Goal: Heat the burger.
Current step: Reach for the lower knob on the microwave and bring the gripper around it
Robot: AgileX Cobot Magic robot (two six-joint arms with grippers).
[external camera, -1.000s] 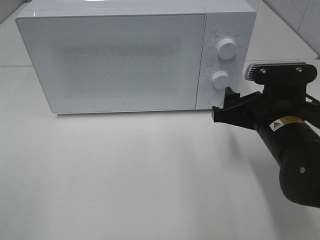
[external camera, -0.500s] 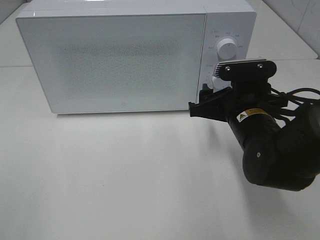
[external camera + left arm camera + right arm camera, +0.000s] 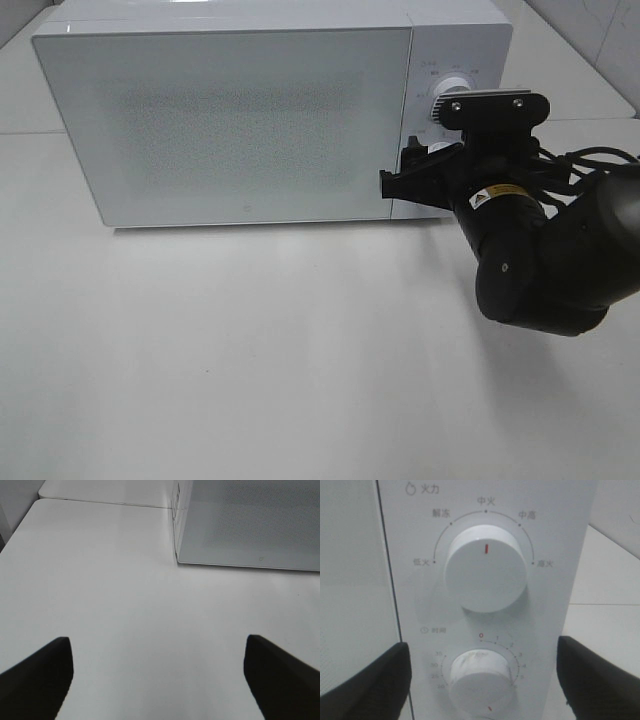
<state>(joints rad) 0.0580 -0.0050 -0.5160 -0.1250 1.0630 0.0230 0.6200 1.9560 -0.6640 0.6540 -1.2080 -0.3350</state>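
A white, matte tabletop (image 3: 250, 350) fills nearly the whole scene, plain and unmarked. Behind it lies a second white slab (image 3: 30, 95). The two meet at a thin dark seam (image 3: 30, 133) that shows on both sides of the high view. In the left wrist view the near slab's corner (image 3: 44, 502) is rounded. At the far right a wall of pale tiles (image 3: 605, 40) with grey grout lines rises beyond the table. The far left corner of the high view is darker grey, with too little showing to name it. The light is soft and even from above, leaving only a faint shadow (image 3: 250, 232) along the foot of the white microwave (image 3: 240, 120).
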